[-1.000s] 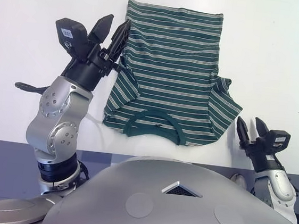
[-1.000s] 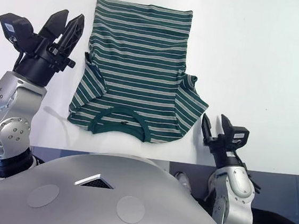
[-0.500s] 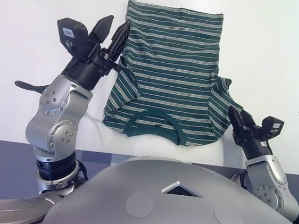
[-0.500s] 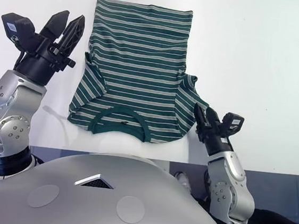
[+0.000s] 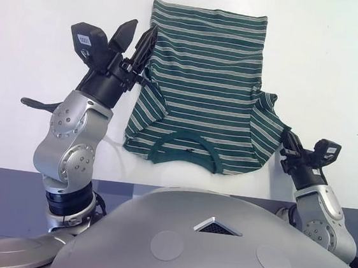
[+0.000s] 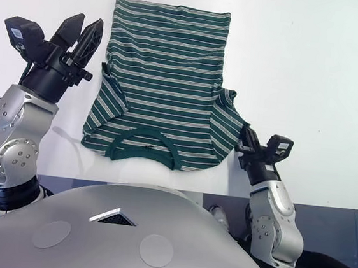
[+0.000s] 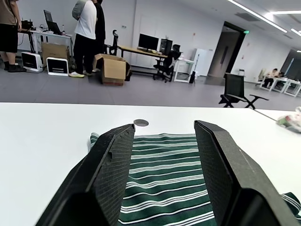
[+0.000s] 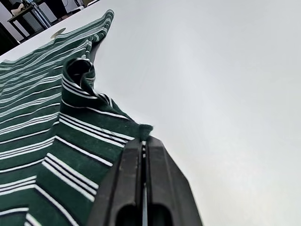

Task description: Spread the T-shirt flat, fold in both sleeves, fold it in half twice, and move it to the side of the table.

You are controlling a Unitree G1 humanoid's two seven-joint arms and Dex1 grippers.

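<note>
On the bench (image 5: pixel 340 61) the T-shirt (image 5: pixel 204 79) is laid collar-near, long axis running away; right sleeve (image 5: pixel 274 126) tip is pinched by right end effector (image 5: pixel 288 142), left end effector (image 5: pixel 142 26) held open over left sleeve (image 5: pixel 149 102)

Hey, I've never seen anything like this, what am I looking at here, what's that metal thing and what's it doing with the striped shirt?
It is a humanoid robot with two arms, each ending in a gripper with two black fingers. Two pictures come from cameras in its head, looking down; two come from cameras on its wrists. A green striped T-shirt lies on a white table, collar nearest the robot. The left gripper hangs open beside one sleeve. The right gripper is shut on the other sleeve's corner.
</note>
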